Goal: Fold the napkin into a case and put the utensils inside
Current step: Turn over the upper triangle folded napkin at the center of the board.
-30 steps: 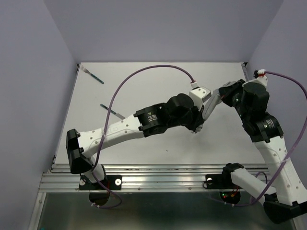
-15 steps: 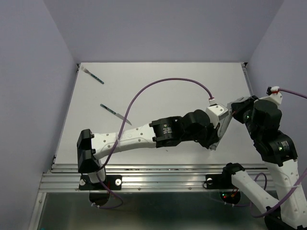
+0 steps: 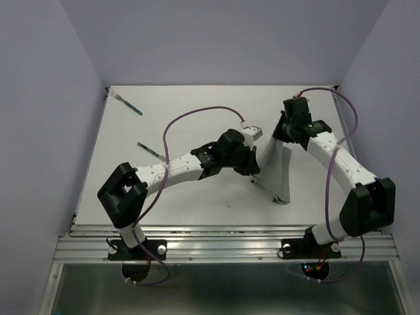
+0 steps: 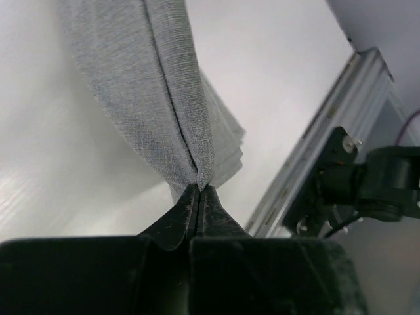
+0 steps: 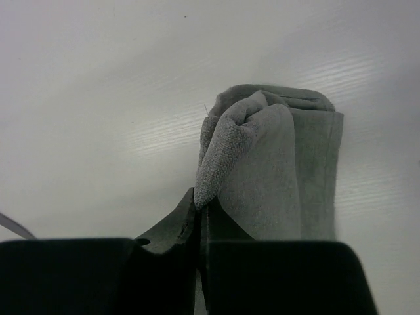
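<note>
The grey napkin [image 3: 278, 173] hangs folded lengthwise between both grippers, its lower end resting on the white table [image 3: 197, 111]. My left gripper [image 3: 256, 165] [image 4: 199, 188] is shut on one pinched edge of the napkin [image 4: 151, 92]. My right gripper [image 3: 280, 134] [image 5: 202, 205] is shut on a bunched corner of the napkin [image 5: 275, 170]. Two utensils with teal handles lie far to the left: one [image 3: 128, 104] near the back left corner, the other [image 3: 152, 151] closer in. No case shows.
An aluminium rail [image 3: 223, 239] runs along the table's near edge, with both arm bases bolted to it. Lilac walls enclose the table at the back and sides. Purple cables [image 3: 197, 115] loop above the arms.
Both grippers sank lower and shifted slightly to the left. The right gripper came down toward the back, and the napkin now hangs stretched in plain sight.
</note>
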You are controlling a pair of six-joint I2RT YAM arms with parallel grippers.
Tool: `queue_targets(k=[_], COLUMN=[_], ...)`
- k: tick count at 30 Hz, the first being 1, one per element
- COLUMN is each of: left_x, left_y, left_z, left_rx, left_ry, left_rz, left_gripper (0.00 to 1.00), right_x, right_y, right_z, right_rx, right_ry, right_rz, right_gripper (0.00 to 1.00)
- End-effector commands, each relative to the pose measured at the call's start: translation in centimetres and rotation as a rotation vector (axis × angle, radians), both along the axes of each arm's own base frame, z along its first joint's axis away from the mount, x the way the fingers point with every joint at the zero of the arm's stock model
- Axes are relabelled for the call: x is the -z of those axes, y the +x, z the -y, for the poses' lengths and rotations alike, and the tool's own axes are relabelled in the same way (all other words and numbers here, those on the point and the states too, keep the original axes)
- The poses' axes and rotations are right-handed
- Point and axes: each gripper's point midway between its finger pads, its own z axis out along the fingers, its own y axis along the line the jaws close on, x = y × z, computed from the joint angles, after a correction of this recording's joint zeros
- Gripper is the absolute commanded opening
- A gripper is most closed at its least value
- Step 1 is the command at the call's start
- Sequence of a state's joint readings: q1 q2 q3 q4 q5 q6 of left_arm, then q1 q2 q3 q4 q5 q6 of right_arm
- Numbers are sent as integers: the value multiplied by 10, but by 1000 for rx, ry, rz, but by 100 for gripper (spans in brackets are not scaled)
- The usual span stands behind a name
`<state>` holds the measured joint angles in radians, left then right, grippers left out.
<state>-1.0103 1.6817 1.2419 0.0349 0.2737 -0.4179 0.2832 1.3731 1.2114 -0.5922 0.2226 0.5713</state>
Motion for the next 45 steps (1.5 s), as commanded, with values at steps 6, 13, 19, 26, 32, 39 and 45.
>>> queue_targets(k=[6,13,19,26,32,39,45], left_x=[-16,7,31,55,71,89,100], left_y=[43,62,58,48,42,32,25], left_z=[-44,-73,-80,-89,-95,-102,-106], left_rx=[-46,-115,-127,-147,-158,-157,-166], left_ry=[-136,-119,-105,-97,-87,-76,-84], left_rz=[-23,-45,-91,-130,-146,-166,-196], left_gripper=[0,0,0,0,0,0,0], right_x=[-5,29,44,51,67,88,100], right_y=[112,135,136,137,136,129,127], right_z=[-75,-105,-116,-133,-142,-160,-173], right_rx=[-167,-230,-259,-300,-315,-348,-351], right_ry=[175,189,200,186,155,112,40], right_rz=[139,86,64,53,21,-24,-53], right_gripper=[1,1,1,1,1,1,1])
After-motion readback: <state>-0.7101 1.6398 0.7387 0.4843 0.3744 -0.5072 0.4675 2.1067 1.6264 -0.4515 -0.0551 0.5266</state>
